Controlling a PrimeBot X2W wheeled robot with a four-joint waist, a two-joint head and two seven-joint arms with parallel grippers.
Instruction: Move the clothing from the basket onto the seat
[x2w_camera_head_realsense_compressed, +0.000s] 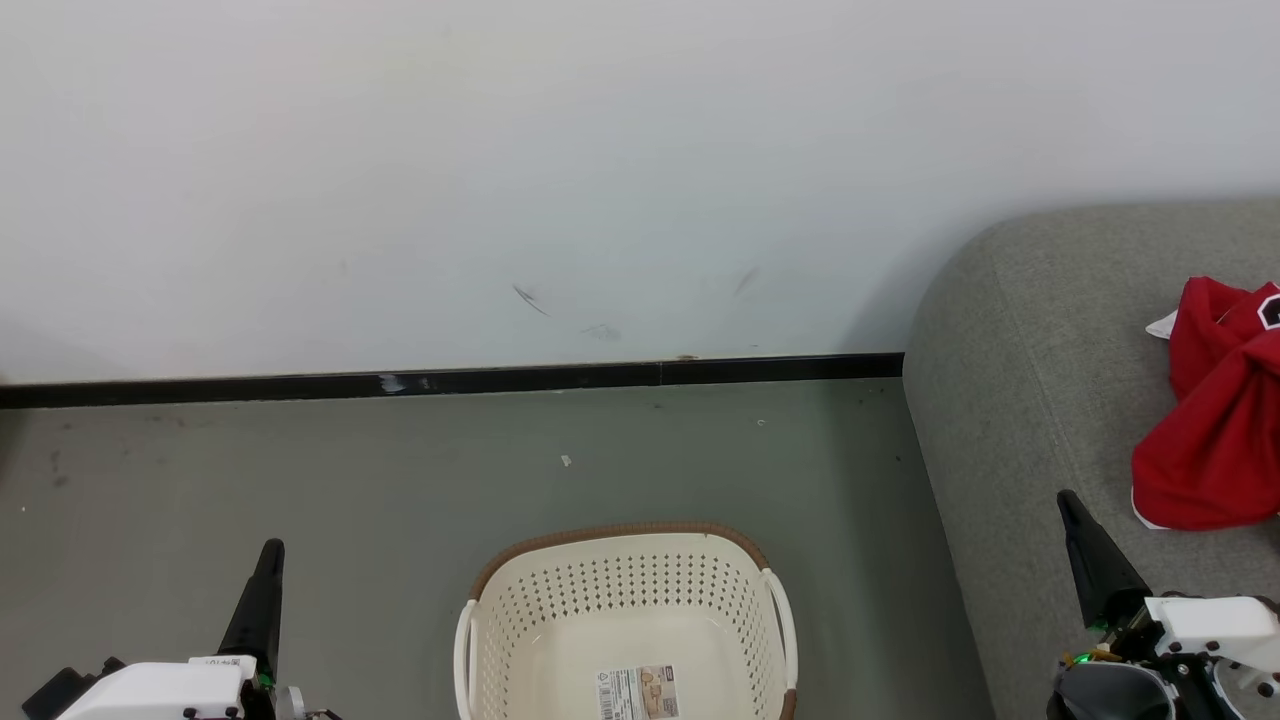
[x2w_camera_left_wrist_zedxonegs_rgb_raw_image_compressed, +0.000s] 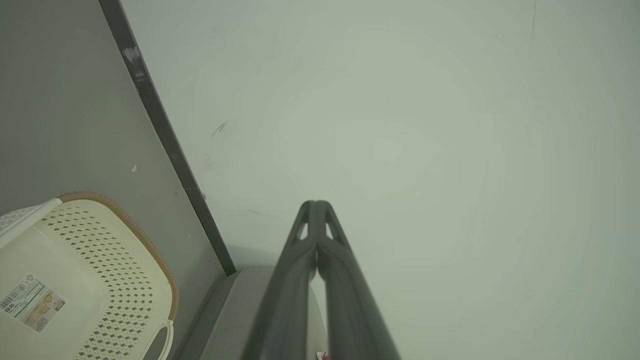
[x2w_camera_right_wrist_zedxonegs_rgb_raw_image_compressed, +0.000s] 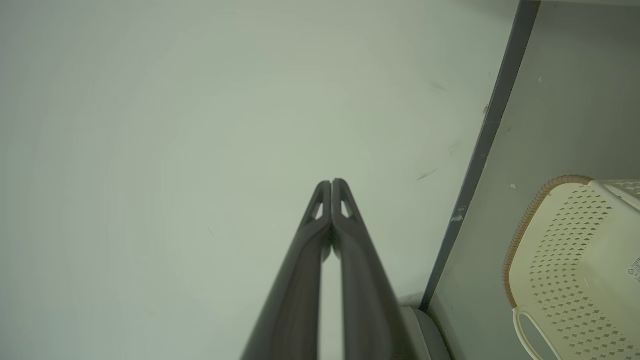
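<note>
Grey seat (x2w_camera_head_realsense_compressed: 1040, 400), crumpled red clothing (x2w_camera_head_realsense_compressed: 1215, 420), cream basket (x2w_camera_head_realsense_compressed: 625, 600)

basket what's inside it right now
Inside the basket, its bare cream bottom and a paper label are visible. The near end is cut off by the picture's edge, so that part cannot be seen. The red clothing lies on the seat.

left gripper (x2w_camera_head_realsense_compressed: 268, 560) and right gripper (x2w_camera_head_realsense_compressed: 1072, 515) both long, black and pointy, white wrist blocks (x2w_camera_head_realsense_compressed: 1215, 620) with small dark screws (x2w_camera_head_realsense_compressed: 1186, 645), tiny green lights (x2w_camera_head_realsense_compressed: 1084, 660) glowing
</note>
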